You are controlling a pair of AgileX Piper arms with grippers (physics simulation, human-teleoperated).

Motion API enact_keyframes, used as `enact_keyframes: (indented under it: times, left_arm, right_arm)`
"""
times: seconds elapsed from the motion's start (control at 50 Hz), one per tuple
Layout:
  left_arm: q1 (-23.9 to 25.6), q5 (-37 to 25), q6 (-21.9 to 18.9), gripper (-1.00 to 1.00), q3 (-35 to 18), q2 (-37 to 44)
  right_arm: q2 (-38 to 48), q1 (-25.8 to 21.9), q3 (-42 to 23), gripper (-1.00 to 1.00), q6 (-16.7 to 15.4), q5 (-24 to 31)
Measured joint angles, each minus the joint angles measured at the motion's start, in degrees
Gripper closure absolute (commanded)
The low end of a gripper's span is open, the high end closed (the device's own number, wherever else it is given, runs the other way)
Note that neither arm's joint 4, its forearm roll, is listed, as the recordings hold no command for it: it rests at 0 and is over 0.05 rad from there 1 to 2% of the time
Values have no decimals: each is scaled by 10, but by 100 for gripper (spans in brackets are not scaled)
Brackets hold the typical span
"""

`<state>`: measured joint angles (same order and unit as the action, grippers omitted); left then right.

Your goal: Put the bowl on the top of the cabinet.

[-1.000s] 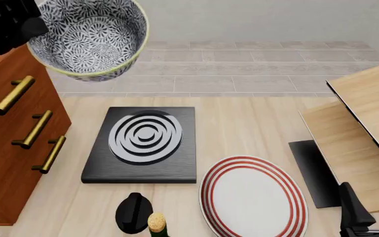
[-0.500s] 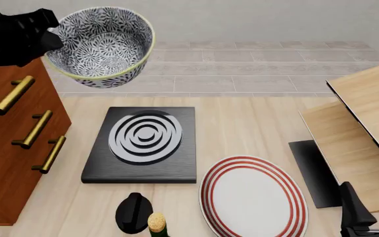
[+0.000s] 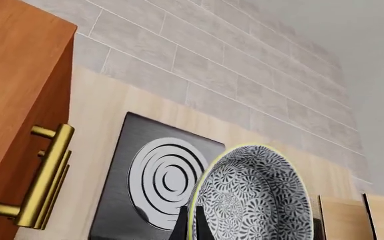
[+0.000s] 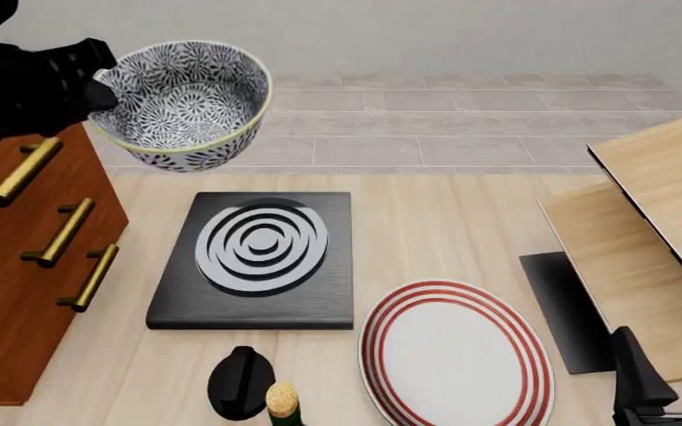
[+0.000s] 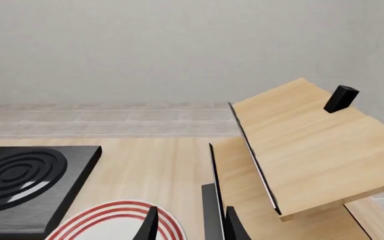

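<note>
The bowl [image 4: 184,99], white with a dark floral pattern, hangs in the air, tilted with its opening towards the camera. My left gripper [image 4: 99,87] is shut on its left rim. It hangs just right of the top edge of the reddish-brown cabinet [image 4: 15,257]. In the left wrist view the bowl [image 3: 253,197] fills the space past my left gripper [image 3: 193,222], with the cabinet [image 3: 15,85] to one side. My right gripper [image 4: 670,368] rests low at the front right, open with nothing in it, and shows as two dark fingers [image 5: 150,225] in the right wrist view.
A black hob [image 4: 256,257] with silver rings lies on the table below the bowl. A white plate [image 4: 456,355] with red rings sits in front of it. A pale yellow bottle top [image 4: 281,401] and black knob [image 4: 241,382] stand at the front. A pale wood shelf unit [image 4: 649,240] stands at the right.
The bowl has come down a little in the left gripper's hold and looks smaller, and the left arm has turned with it. The right arm has not moved.
</note>
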<state>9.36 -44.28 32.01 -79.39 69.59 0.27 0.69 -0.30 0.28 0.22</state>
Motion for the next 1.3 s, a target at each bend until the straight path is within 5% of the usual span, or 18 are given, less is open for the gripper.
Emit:
enact_keyframes:
  times: [1.3]
  left_arm:
    - [-42, -36, 22, 100, -34, 10]
  right_arm:
    - [-1, 1, 0, -100, 2, 0]
